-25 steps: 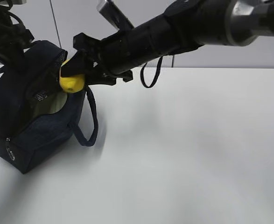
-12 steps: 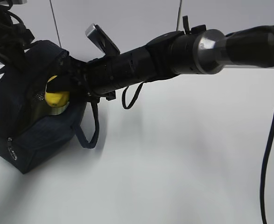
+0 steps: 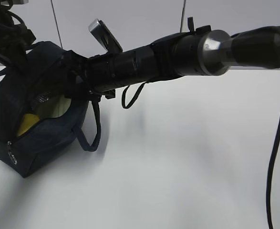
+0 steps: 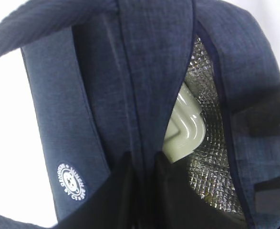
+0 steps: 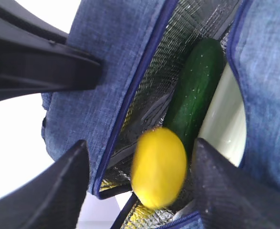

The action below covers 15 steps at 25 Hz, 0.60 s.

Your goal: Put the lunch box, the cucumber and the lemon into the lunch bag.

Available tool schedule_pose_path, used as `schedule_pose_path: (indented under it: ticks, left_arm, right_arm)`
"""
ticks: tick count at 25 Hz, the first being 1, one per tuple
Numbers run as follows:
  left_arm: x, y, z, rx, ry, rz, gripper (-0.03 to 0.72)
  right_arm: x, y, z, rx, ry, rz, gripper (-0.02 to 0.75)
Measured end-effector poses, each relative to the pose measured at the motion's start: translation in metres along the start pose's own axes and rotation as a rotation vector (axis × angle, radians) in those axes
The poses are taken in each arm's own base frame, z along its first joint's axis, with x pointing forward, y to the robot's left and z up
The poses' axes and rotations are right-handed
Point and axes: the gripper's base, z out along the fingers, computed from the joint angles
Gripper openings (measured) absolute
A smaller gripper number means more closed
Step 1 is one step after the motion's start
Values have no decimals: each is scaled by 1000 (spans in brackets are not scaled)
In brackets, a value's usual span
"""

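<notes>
Caption: two hands at an open bag on a white bench.

Detail: Right hand, fingers spread apart over the bag mouth, nothing between them in contact; lemon, blurred, lies free between the fingers inside the bag, against the lower end of the cucumber. Cucumber lies along the silver lining, beside the pale green box. Left hand, fingers pressed together on a fold of the bag fabric at the opening's edge, holding it up; box lid visible through the gap. In the exterior view the right arm reaches across to the bag, which stands at the left of the bench, one handle hanging down its side; a patch of yellow shows in the opening.
</notes>
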Motion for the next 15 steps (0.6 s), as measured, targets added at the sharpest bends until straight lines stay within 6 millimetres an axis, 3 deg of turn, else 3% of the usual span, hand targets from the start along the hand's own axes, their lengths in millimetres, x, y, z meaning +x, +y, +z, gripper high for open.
schedule_pose_path:
  ticks: [8, 15]
  left_arm:
    - [0, 0, 0, 2, 2, 7, 58]
    - [0, 0, 0, 4, 1, 8, 58]
  right_arm:
    - [-9, -4, -12, -4, -10, -2, 505]
    - [-22, 4, -46, 101, 35, -89, 489]
